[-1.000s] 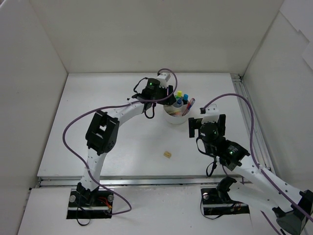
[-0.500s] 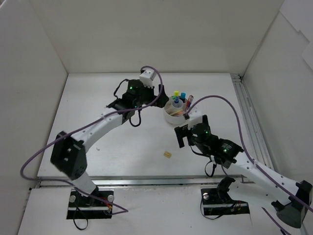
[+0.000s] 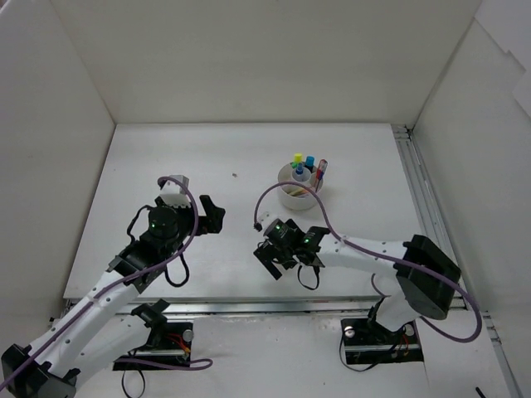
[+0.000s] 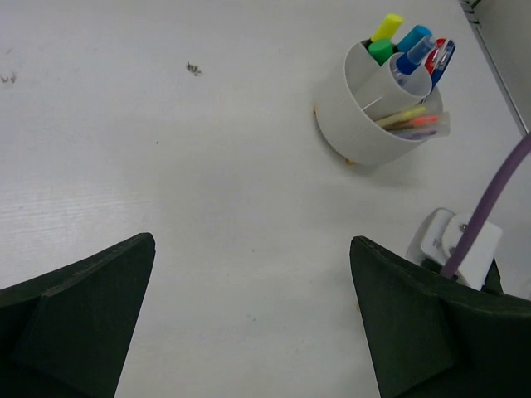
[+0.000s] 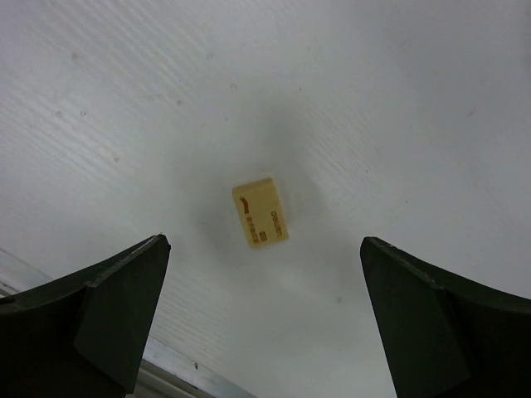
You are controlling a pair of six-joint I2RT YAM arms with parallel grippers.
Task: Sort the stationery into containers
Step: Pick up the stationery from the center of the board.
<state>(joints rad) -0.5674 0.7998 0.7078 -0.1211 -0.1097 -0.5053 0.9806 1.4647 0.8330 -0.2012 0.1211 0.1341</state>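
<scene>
"White walls stand all round a white table (image 3: 149, 166). What is left to put away?"

"One little tan eraser (image 5: 260, 213). It lies flat and alone, close to the near edge, about halfway along it."

"And the cup?"

"The round white cup (image 3: 297, 197) stands nearer the far edge, a bit right of the middle. Markers (image 4: 412, 39) and pencils (image 4: 406, 123) poke out of it, so I think most of the job is done."

"Why is the right claw (image 3: 276, 253) there?"

"It hangs right above the eraser, pointing down. Its fingers are wide apart with nothing in them. The eraser sits between them, not touched. I guess it wants to drop and pinch."

"And the left claw (image 4: 250, 242)?"

"Its arm is held high over the left half, nearer the near edge, out of the way. That claw is spread wide too, empty, and looks toward the cup."
</scene>
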